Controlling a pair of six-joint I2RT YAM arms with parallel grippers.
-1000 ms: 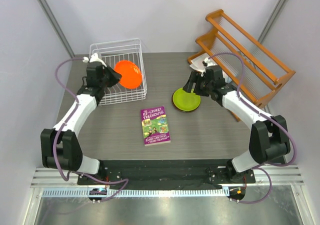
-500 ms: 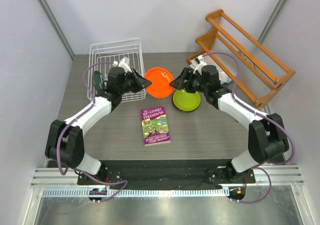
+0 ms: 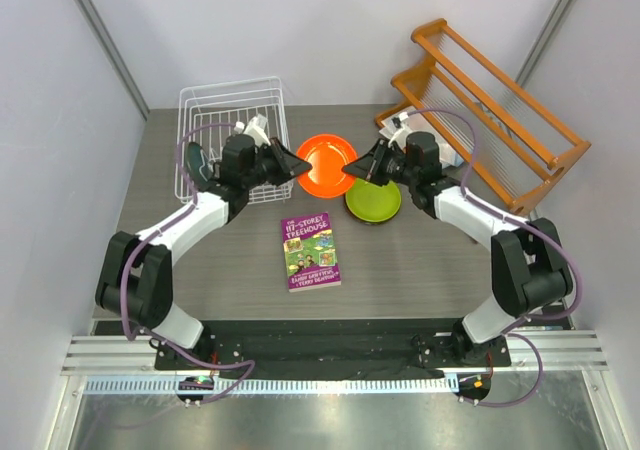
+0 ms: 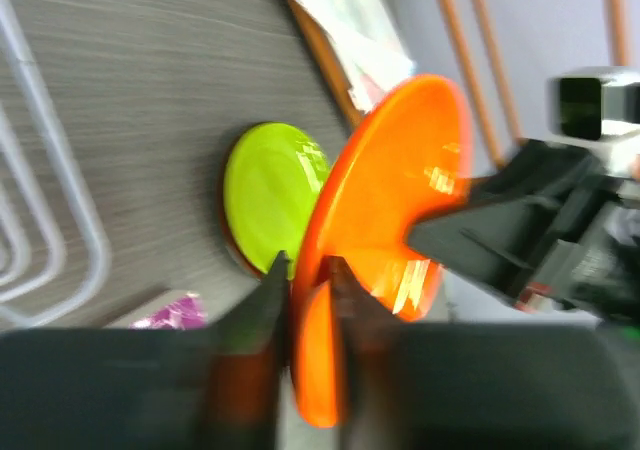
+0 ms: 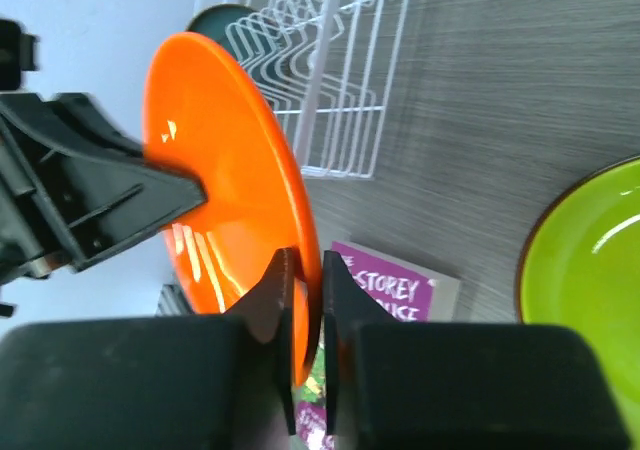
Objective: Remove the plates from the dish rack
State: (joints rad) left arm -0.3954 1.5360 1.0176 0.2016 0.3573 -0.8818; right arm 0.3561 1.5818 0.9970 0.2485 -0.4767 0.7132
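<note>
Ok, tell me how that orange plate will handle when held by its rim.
The orange plate is probably stiff: it spans between the left gripper and right gripper without sagging. Its glossy glare suggests a slick surface that could pivot in a rim pinch. Thin, so likely light.

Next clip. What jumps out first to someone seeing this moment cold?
The orange plate is held above the middle of the table, with the left end effector and right end effector each pinching an opposite rim. Just beyond its right edge a lime green plate lies on the table, and the white wire dish rack stands at the rear left.
</note>
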